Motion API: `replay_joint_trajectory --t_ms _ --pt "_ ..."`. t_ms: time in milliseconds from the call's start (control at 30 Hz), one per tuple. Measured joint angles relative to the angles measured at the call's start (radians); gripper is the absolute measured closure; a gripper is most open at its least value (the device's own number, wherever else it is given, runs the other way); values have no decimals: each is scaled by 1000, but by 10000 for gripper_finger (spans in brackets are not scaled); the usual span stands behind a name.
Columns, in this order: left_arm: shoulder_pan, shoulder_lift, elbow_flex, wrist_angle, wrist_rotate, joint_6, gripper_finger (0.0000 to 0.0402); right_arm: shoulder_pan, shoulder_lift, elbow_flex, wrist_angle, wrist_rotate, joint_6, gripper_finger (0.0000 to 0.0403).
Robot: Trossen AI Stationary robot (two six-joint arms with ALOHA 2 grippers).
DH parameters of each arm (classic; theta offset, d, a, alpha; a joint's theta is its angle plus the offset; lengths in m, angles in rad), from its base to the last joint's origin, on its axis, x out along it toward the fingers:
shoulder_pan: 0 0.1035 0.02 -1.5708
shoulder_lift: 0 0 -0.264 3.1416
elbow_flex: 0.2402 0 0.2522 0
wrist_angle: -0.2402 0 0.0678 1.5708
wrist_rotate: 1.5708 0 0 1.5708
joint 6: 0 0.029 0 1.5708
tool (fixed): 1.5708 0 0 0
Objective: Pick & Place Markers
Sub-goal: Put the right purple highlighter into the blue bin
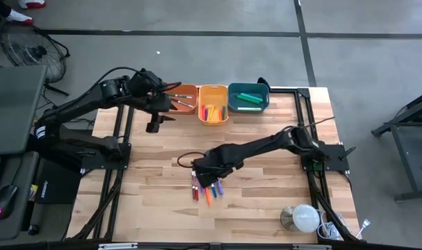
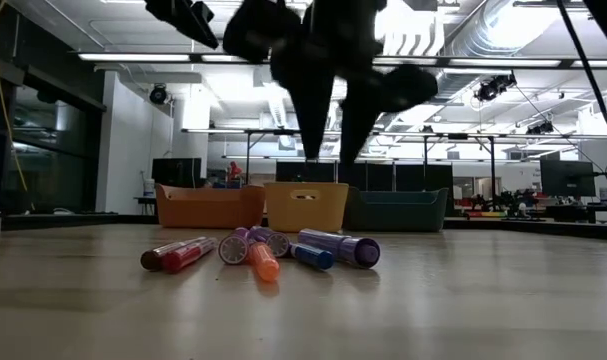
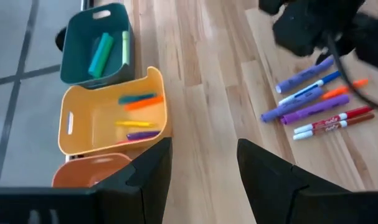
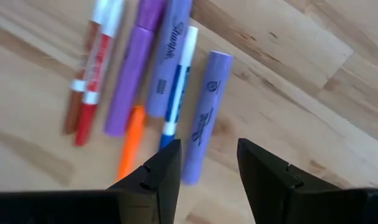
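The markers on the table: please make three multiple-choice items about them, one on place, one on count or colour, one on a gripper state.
1. Where do the loose markers lie?
A. on the bare wood under the right gripper
B. inside the teal bin
C. beside the lamp

2. How many bins stand at the far edge?
A. two
B. three
C. five

3. How is the right gripper?
A. shut on a red marker
B. open above the markers, holding nothing
C. inside the yellow bin

Answers: 1 A, the high view shows them below that gripper. 2 B, orange bin, yellow bin, teal bin. 3 B, its fingers stand apart over the light purple marker.
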Motion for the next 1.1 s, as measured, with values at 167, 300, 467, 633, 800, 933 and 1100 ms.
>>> replay_joint_trajectory --t_ms 167,300,467,633,800,933,1100 --pt "0 0 0 -48 1 7 225 0 48 0 11 -5 -7 258" --pt "0 0 0 -57 8 6 225 0 64 -1 15 6 -12 258" --pt "0 1 0 -57 28 -3 225 1 62 -54 84 2 -5 258" --pt "0 1 0 -56 27 -3 225 3 63 -156 208 -39 23 258" --pt "0 1 0 -56 28 -3 225 7 53 -220 248 -39 47 258" --pt "0 1 0 -56 28 -4 225 9 51 -264 269 -30 35 258" --pt "0 1 0 -55 28 -4 225 16 49 -301 289 -8 -47 259"
